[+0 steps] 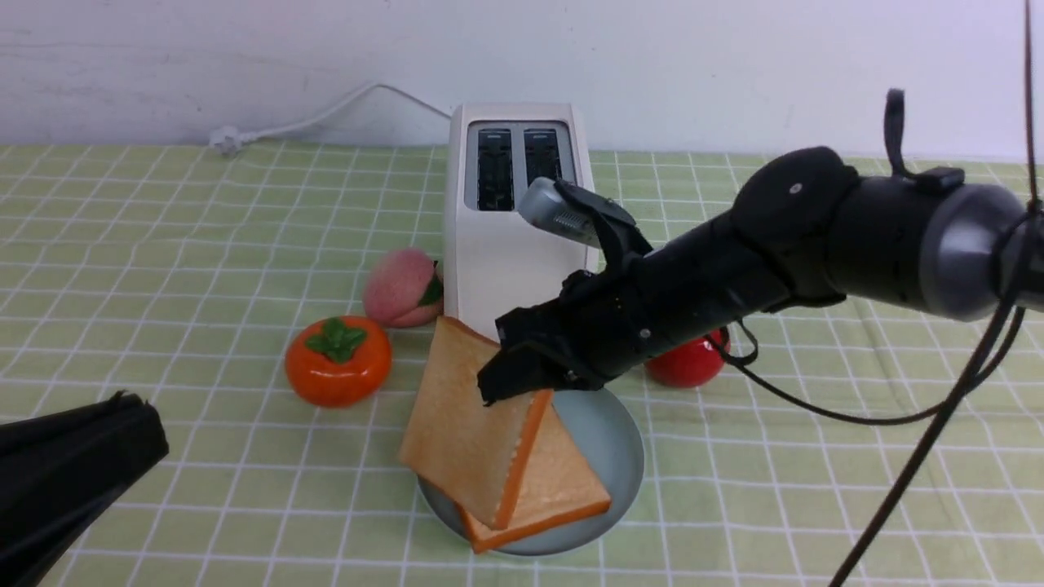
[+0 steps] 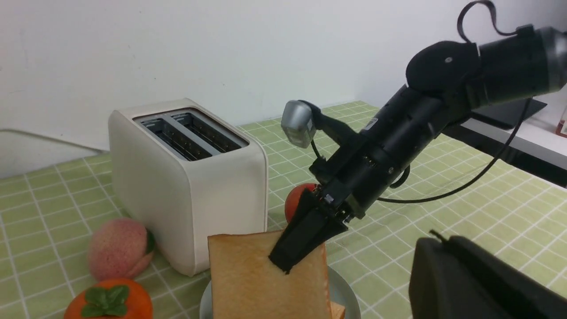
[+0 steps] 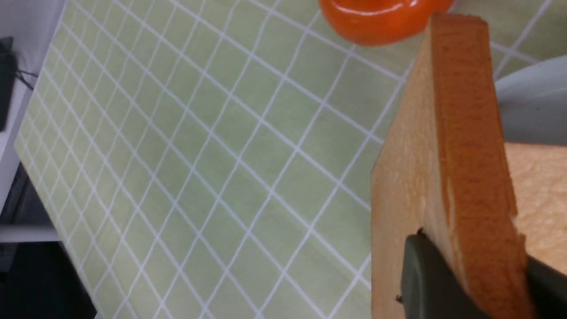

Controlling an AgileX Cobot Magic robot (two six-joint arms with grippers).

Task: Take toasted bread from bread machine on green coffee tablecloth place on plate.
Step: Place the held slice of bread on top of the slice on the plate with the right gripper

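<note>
The white bread machine stands on the green coffee tablecloth with both slots empty. My right gripper is shut on the top edge of one toasted bread slice. It holds the slice tilted on edge over the pale plate. The second slice lies flat on the plate beneath it. In the right wrist view the fingers clamp the held slice by its crust. My left gripper is shut and empty at the near left, away from the plate.
A peach and an orange persimmon sit left of the toaster and plate. A red fruit sits behind my right arm. The toaster's white cord runs along the back wall.
</note>
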